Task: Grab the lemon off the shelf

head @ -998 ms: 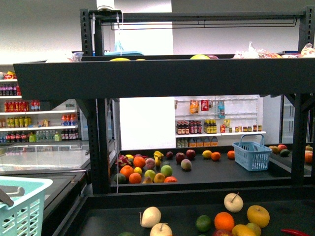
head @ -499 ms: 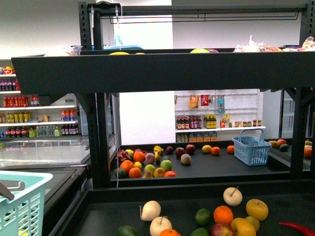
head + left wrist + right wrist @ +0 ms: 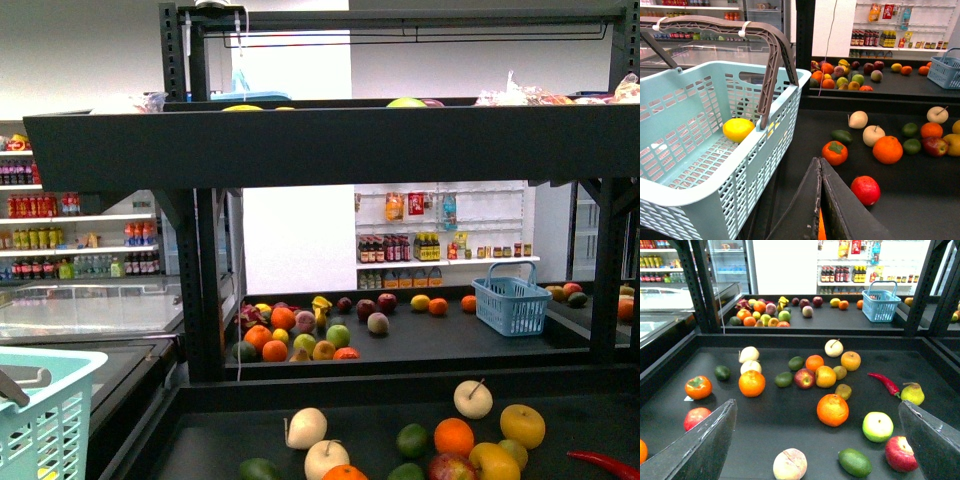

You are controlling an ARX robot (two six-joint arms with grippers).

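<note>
At the left wrist: the left gripper [image 3: 820,161] has its fingers [image 3: 807,200] pressed together, nothing between them. The right gripper [image 3: 816,404] has its fingers [image 3: 710,445] wide apart and empty, hanging over the counter [image 3: 765,415].

Just beside the left gripper, the lemon [image 3: 738,129] lies on the floor of the pale blue basket [image 3: 700,200], against the near wall under the handle. It's off the shelf [image 3: 300,148] already, so I'd call the pick done.

If you regrip it, expect it to be light and firm, with a smooth, waxy rind. It's likely to roll or squirt out under a pinch near the ends. Take it across the short axis at the widest part, with moderate squeeze. The basket wall and handle crowd the approach, so come from above.

Further out on the counter there's loose fruit: an orange [image 3: 832,409], a red chilli [image 3: 884,383], and golden apple-like ones [image 3: 825,376]. Don't mistake those for the target.

Beyond that, the next tier holds another fruit pile and a small blue basket [image 3: 510,305]. White store shelves [image 3: 440,265] of bottles are at the back.

Against the earlier frames, nothing differs from half a second ago. A second ago the front view sat higher, showing less of the near counter. It has tilted down and settled.
</note>
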